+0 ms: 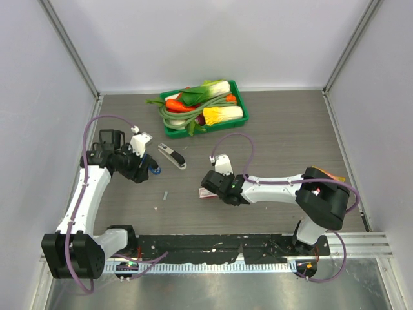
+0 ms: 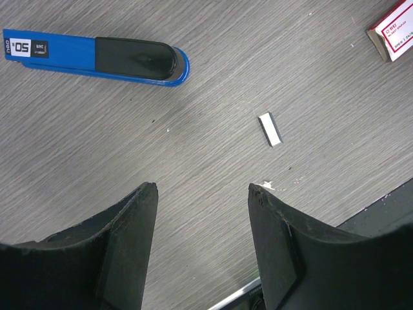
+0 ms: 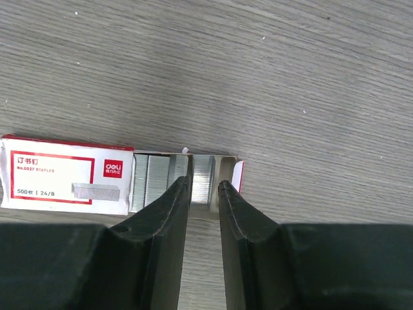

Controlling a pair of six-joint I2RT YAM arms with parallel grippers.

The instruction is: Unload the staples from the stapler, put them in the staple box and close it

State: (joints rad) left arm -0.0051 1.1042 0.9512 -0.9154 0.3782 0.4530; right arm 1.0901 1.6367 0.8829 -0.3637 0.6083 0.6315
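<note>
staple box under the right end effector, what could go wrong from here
The right end effector straddles a staple strip in the open box: a pinch may break it or drag the box. The loose strip below the open left end effector could get swept away.

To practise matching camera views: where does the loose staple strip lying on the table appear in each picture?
Top external: loose staple strip is left of centre, between the arms.
Left wrist: strip is right of centre.
Right wrist: not in it.
Shared landmark: the staple box, in all three.
</note>
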